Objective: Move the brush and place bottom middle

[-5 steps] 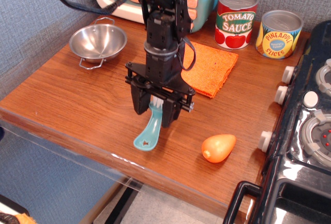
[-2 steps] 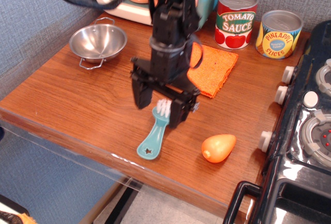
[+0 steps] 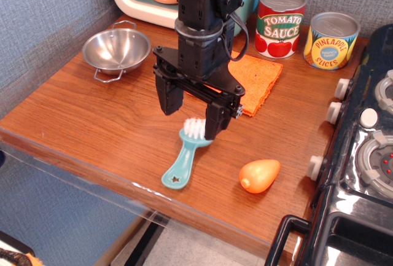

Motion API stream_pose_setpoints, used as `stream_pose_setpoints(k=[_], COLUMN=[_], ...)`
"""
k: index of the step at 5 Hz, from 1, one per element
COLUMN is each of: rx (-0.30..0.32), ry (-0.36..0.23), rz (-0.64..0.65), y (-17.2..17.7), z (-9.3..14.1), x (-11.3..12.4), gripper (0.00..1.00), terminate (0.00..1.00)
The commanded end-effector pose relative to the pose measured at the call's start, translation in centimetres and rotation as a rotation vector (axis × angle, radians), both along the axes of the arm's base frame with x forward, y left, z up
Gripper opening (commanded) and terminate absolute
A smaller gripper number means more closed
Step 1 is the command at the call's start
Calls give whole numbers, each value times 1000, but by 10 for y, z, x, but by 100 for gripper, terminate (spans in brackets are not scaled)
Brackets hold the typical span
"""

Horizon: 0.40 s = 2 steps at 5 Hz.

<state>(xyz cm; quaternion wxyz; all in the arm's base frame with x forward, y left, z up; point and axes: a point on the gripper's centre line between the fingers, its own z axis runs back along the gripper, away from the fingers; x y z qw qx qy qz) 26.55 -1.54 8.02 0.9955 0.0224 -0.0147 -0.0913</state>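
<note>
The black gripper (image 3: 193, 111) has let go: 1 second ago its jaws straddled the small light-blue plastic brush with white bristles (image 3: 183, 158), and now they stand wide apart and lifted above it, holding nothing. The brush lies flat on the brown wooden table (image 3: 86, 125), near the front edge and about midway along it, bristles toward the gripper, star-holed end toward the edge. By my reading the placement is done and only the retreat remains.
</note>
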Motion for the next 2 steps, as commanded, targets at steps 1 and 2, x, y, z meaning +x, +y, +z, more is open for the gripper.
stream_pose_setpoints(k=[1, 2], rx=[-4, -4], ry=[-24, -24], rz=[5, 5], y=[5, 5], z=[8, 8], x=[2, 2], gripper=[100, 100], terminate=[0, 100])
